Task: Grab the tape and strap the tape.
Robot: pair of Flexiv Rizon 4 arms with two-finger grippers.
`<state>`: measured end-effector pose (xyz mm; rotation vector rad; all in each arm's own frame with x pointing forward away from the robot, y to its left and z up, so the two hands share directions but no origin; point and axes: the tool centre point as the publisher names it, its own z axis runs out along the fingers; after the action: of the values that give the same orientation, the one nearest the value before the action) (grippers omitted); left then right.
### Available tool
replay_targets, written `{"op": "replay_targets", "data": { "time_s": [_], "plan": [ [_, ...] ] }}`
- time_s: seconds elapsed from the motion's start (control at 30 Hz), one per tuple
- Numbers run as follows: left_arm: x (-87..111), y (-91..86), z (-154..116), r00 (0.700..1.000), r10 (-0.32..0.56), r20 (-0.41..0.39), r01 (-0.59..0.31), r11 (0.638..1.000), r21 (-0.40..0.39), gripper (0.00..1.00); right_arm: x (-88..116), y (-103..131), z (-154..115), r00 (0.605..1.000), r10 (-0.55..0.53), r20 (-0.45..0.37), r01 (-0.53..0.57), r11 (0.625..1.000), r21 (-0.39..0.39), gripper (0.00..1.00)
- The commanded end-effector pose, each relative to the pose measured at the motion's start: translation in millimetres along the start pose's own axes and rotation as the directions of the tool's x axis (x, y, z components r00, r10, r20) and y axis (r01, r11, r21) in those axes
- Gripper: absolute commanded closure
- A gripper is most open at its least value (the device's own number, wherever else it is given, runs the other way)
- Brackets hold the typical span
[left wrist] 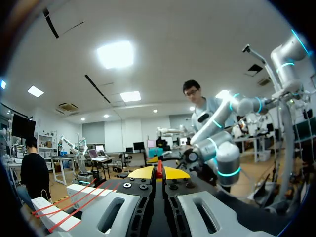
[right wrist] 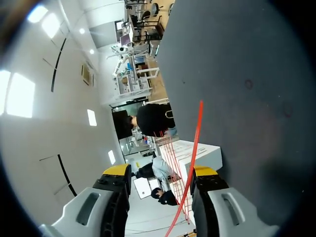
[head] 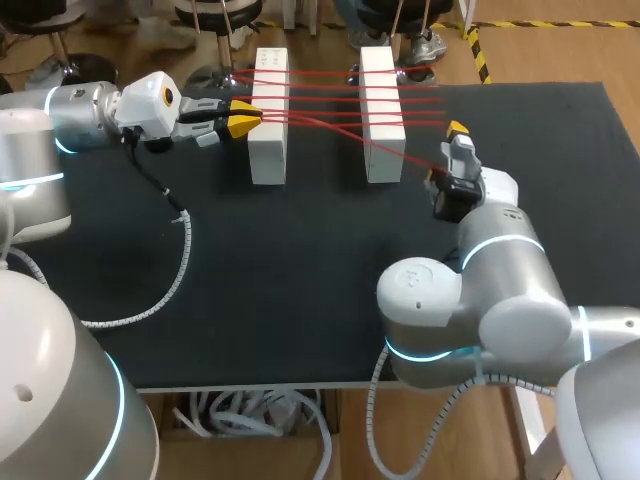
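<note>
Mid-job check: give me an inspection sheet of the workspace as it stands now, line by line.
Surface: black mat covering the table, lying flat.
Job's things: red tape strung in several strands across the upright left white rectangular block and right white rectangular block; one strand slants off to the right gripper.
Clutter: nothing seen.
Grippers: left gripper shut on the red tape beside the left white rectangular block; right gripper open, a strand passing between its fingers.
Cables: grey spiral-wrapped cable from the left arm lies curved on the black mat.
Surroundings: nothing seen reaching over the table.
</note>
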<state>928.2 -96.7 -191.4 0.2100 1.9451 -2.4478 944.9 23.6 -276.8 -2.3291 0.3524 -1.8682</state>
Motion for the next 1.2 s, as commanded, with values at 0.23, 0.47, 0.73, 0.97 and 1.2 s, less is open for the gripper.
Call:
{"op": "replay_targets", "data": {
  "time_s": [0.23,0.47,0.73,0.97,1.2],
  "plan": [
    [-1.0,0.7,-1,1.0,-0.001,-0.003,0.001,1.0,0.002,1.0,3,9,-8,1.0,-0.008,0.016,0.008,1.0,0.01,0.53],
    [-1.0,0.7,-1,1.0,-0.001,-0.003,0.001,1.0,0.002,1.0,2,13,-9,1.0,-0.014,0.017,0.014,1.0,0.002,0.55],
    [-1.0,0.7,-1,1.0,-0.001,-0.003,0.001,1.0,0.002,1.0,2,18,-12,1.0,-0.018,0.019,0.018,1.0,-0.01,0.6],
    [-1.0,0.7,-1,1.0,-0.001,-0.003,0.001,1.0,0.002,1.0,0,17,-16,0.999,-0.023,0.029,0.024,1.0,-0.007,0.63],
    [-1.0,0.7,-1,1.0,-0.001,-0.003,0.001,1.0,0.002,1.0,-2,16,-21,0.999,-0.029,0.035,0.029,1.0,0.002,0.65]
  ]
}}
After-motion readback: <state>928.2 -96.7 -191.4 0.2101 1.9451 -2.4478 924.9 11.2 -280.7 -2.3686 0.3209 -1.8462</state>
